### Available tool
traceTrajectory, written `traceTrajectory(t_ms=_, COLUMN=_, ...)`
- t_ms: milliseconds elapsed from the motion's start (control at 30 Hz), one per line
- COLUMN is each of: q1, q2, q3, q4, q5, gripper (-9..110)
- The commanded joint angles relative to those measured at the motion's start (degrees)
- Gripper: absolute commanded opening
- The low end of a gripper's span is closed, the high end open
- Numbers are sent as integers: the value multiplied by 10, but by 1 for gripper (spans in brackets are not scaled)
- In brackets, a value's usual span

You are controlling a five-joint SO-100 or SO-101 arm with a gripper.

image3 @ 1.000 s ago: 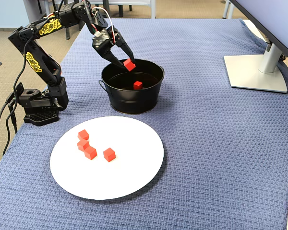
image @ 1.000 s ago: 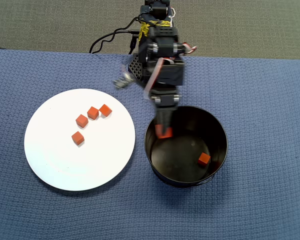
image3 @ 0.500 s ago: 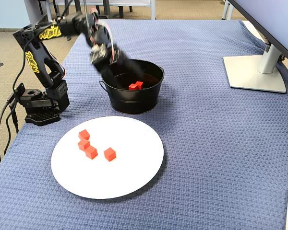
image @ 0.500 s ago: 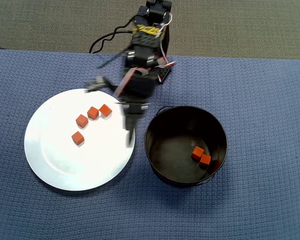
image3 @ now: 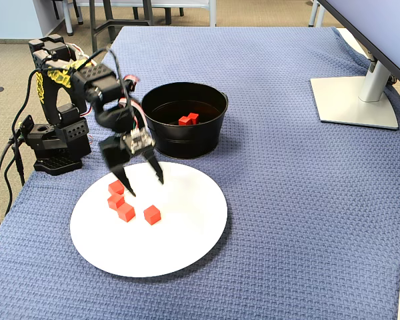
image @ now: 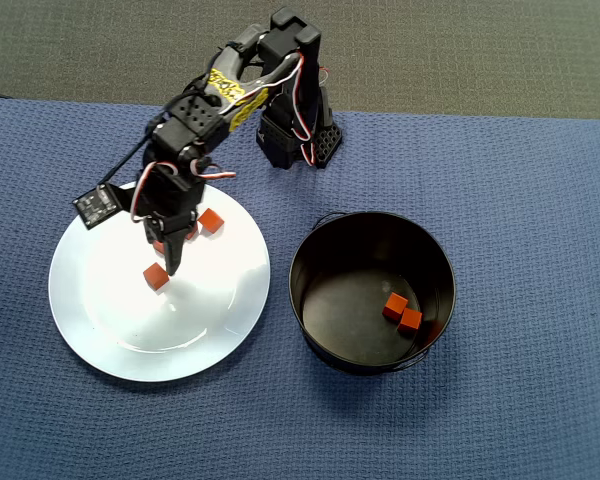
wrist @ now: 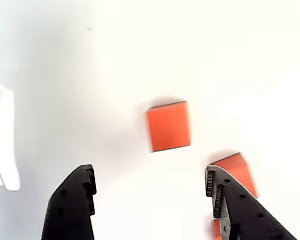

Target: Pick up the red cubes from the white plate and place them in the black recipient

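- Where the overhead view is used, the arm reaches over the white plate (image: 130,330) and the gripper (image: 170,262) hangs above the red cubes (image: 156,277). One cube lies clear just beside the fingertips; another (image: 211,220) shows near the arm, and the arm hides the others on the plate. The black pot (image: 310,330) stands just beside the plate and holds two cubes (image: 401,313) that touch each other.
- Where the wrist view is used, both fingers (wrist: 72,205) are only partly open with nothing between them. A single cube (wrist: 169,125) lies ahead of the gap, closer to the right finger. A second cube (wrist: 235,169) sits right at that finger, partly hidden by it.
- Where the fixed view is used, the partly open gripper (image3: 144,187) hovers above the plate (image3: 187,247), not yet down on it. Four cubes are on the plate: three (image3: 117,201) in a close row and one (image3: 152,214) apart.
- Risk: the lone cube is off-centre in the gap. A straight descent would probably land the right finger on the neighbouring cube, or push it aside.
- Risk: the glossy plate offers little friction. An uneven squeeze may slide or spin the cube out of the grasp.
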Motion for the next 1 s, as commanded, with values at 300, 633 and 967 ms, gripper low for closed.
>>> traceTrajectory(t_ms=300, q1=8, q2=-71, q3=-61, q4=-56, q5=32, gripper=20)
traceTrajectory(t_ms=633, q1=2, q2=-85, q3=-1, q4=-112, q5=-44, gripper=19)
traceTrajectory(t_ms=967, q1=0, q2=-115, q3=13, q4=-156, q5=-59, gripper=19)
